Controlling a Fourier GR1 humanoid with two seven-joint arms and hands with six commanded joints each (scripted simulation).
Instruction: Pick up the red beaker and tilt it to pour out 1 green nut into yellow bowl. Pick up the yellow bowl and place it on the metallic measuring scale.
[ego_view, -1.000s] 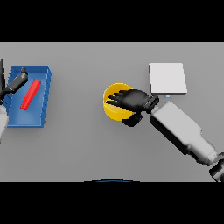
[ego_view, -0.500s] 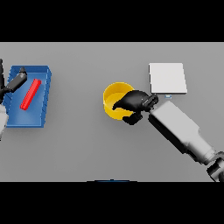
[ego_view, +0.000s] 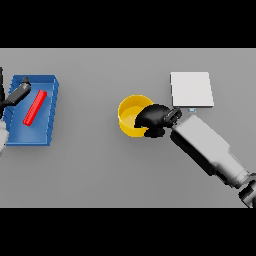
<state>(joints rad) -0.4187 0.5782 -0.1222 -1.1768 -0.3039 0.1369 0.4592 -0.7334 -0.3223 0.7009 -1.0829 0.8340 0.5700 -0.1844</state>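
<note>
The yellow bowl (ego_view: 129, 115) stands near the middle of the grey table. My right hand (ego_view: 154, 117) is curled over its right rim, gripping it. The metallic measuring scale (ego_view: 191, 89), a flat pale square, lies just behind and to the right of that hand. The red beaker (ego_view: 34, 107) lies tilted inside a blue tray (ego_view: 46, 134) at the far left. My left hand (ego_view: 17, 94) shows at the left edge over the tray, close to the beaker's upper end, fingers relaxed. No green nut is visible in the bowl.
The blue tray takes up the left side of the table. My right forearm (ego_view: 210, 152) runs diagonally from the lower right corner toward the bowl.
My right hand has stayed at the bowl's right rim and curled its fingers round it. The left hand and the beaker have barely moved.
</note>
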